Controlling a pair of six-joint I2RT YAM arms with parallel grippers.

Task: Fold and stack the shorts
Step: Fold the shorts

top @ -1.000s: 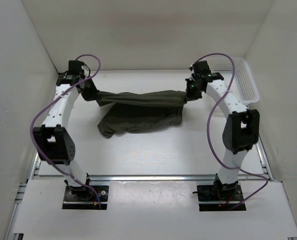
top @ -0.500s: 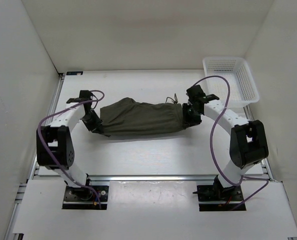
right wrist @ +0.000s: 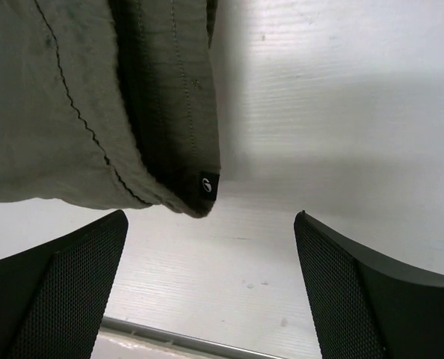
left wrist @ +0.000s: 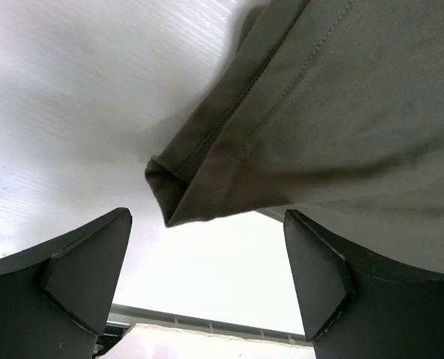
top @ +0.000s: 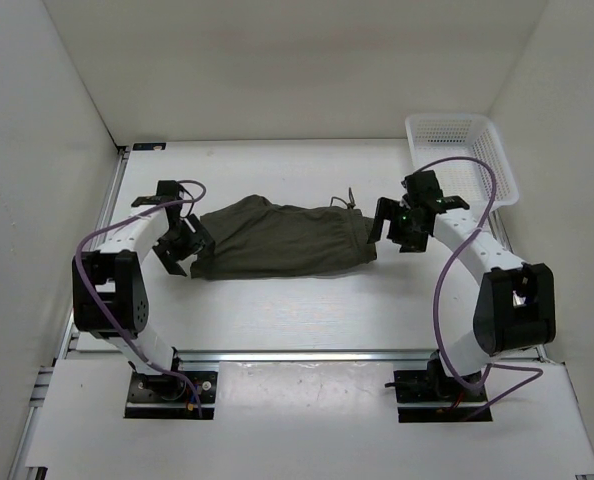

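The pair of dark olive-green soft fabric shorts (top: 277, 238) is laid folded in a long band across the middle of the flat white desk (top: 277, 310), its length running from left to right; a second before, it was held stretched above the desk between both claws, and half a second before it had been lowered with the ends still pinched. Both ends have now been let go. The left gripper (top: 182, 245) is seen with its jaws spread wide just beside the left end of the shorts; in the left wrist view a folded hem corner of the shorts (left wrist: 319, 112) lies between and beyond the parted fingers of that gripper (left wrist: 207, 247), untouched. The right gripper (top: 389, 225) is likewise spread wide and has been drawn back slightly from the right end; in its wrist view the stitched edge of the shorts (right wrist: 72, 112), marked by a small dark label (right wrist: 208, 185), lies ahead of the empty claw (right wrist: 211, 239). A white mesh plastic basket (top: 507, 180) is set at the far right corner of the desk, apart from the shorts.
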